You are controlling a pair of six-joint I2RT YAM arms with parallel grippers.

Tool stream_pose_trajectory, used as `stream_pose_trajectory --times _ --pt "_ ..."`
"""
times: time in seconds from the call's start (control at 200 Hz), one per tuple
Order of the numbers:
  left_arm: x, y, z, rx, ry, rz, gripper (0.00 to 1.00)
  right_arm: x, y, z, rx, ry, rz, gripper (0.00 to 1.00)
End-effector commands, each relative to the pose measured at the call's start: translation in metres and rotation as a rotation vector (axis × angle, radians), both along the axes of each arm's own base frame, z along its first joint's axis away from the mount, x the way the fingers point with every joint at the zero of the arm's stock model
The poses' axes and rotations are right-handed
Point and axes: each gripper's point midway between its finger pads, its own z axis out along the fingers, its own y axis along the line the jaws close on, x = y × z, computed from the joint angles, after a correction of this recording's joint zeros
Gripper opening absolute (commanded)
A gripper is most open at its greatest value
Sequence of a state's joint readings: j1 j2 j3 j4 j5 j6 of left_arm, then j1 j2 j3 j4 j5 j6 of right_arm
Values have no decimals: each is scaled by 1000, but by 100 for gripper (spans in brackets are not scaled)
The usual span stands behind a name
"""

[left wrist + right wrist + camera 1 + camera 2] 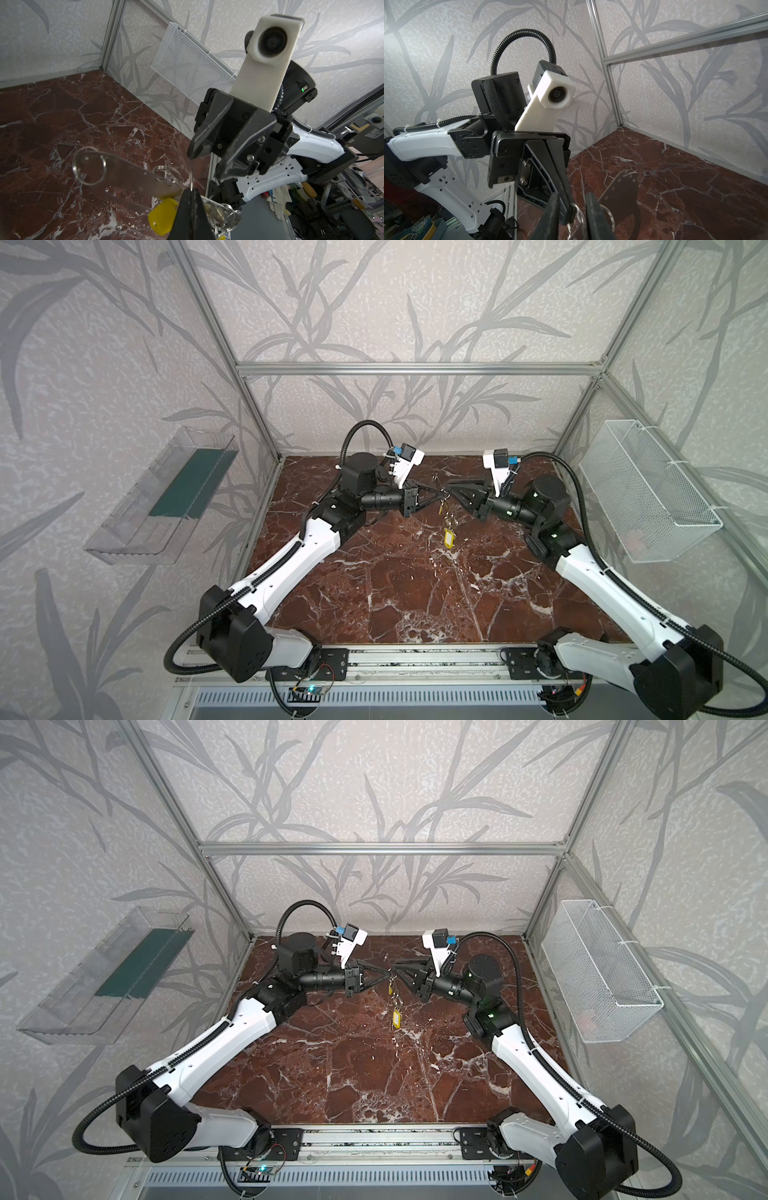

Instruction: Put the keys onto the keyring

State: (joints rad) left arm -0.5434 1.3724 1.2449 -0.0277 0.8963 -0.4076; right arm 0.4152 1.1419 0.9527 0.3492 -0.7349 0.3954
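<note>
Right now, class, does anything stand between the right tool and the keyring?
Nothing visible does. The right tool stands open right at the keyring, which the left tool holds in the air; the keys hang below, out of the way.

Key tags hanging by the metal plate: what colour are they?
Plain yellow. The key tags show best in the left wrist view.

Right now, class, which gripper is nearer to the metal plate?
Left. The left gripper is shut on the metal plate at its ringed edge, holding it in the air. The right gripper stands open close by, facing that edge, its fingers not closed on it.
</note>
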Motion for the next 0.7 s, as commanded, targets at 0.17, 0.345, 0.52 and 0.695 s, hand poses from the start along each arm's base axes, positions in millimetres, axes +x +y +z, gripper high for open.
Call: stream_pose_trajectory --times 0.17,0.345,0.52,0.695 --pt "-17 16 0 162 -106 -31 0 -21 -7 2 -134 -17 72 24" --pt "-24 19 -2 196 -139 -61 0 -25 -5 -9 -186 8 111 25" --pt "-27 22 -4 229 -158 -75 0 -30 -2 -14 -229 34 160 25" --pt "-30 23 -5 247 -174 -93 0 -35 0 -14 -245 19 197 24"
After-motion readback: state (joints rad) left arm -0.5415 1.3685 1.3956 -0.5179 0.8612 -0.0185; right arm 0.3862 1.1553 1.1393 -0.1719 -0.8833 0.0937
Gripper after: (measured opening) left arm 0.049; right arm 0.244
